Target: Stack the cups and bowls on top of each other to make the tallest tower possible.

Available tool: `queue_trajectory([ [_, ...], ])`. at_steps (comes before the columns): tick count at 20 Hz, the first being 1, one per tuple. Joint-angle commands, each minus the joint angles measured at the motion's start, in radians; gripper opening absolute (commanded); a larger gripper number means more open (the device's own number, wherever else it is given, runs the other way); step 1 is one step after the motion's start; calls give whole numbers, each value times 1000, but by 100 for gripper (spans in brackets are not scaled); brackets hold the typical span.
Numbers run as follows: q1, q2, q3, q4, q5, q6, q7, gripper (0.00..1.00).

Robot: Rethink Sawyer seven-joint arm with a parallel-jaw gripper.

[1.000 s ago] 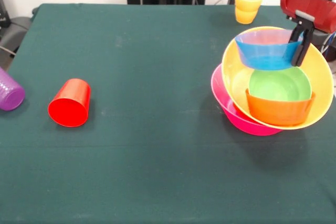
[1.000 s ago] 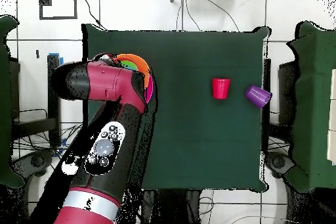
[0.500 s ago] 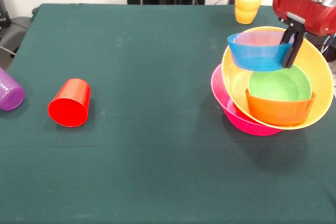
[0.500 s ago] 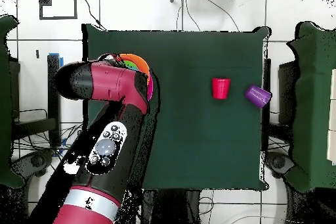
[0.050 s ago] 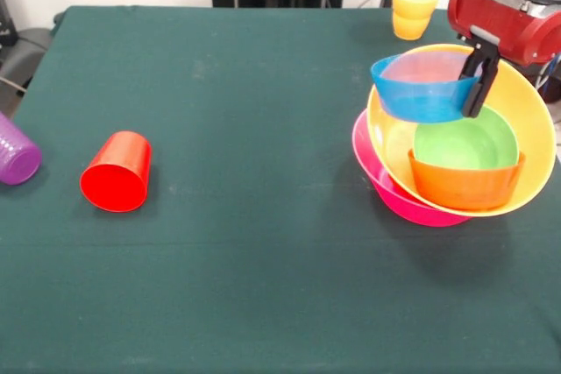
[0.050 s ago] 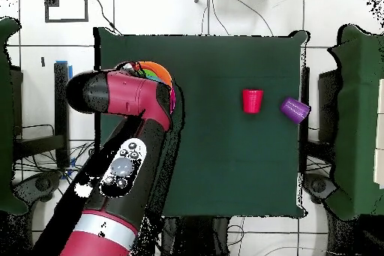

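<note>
A green worktop (image 5: 263, 216) with bowls on one side and cups on the other.
The gripper (image 5: 476, 76) pinches the rim of the blue bowl (image 5: 421, 87) with its fingers (image 5: 474, 89) closed on it, and holds it up, tilted, over the pile. In the pile, the pink bowl (image 5: 394, 194) is under the yellow bowl (image 5: 535, 129), with the green bowl (image 5: 460, 142) and orange bowl (image 5: 465, 183) inside. The red cup (image 5: 117, 172) lies on its side well apart, and the purple cup (image 5: 16, 153) lies near it at the edge. The yellow cup (image 5: 414, 8) stands behind the bowls.

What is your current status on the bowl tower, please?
Gripper shut on small blue plastic bowl, held above large yellow-orange bowl. Red cup and purple cup lie tipped, far off. Nothing in the way.
</note>
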Motion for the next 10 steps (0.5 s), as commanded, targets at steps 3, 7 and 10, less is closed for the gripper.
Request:
queue_trajectory([
  [3,24,8,49,58,28,-7,199,0],
  [7,40,11,35,51,37,9,213,0],
  [10,43,11,26,48,42,18,210,0],
])
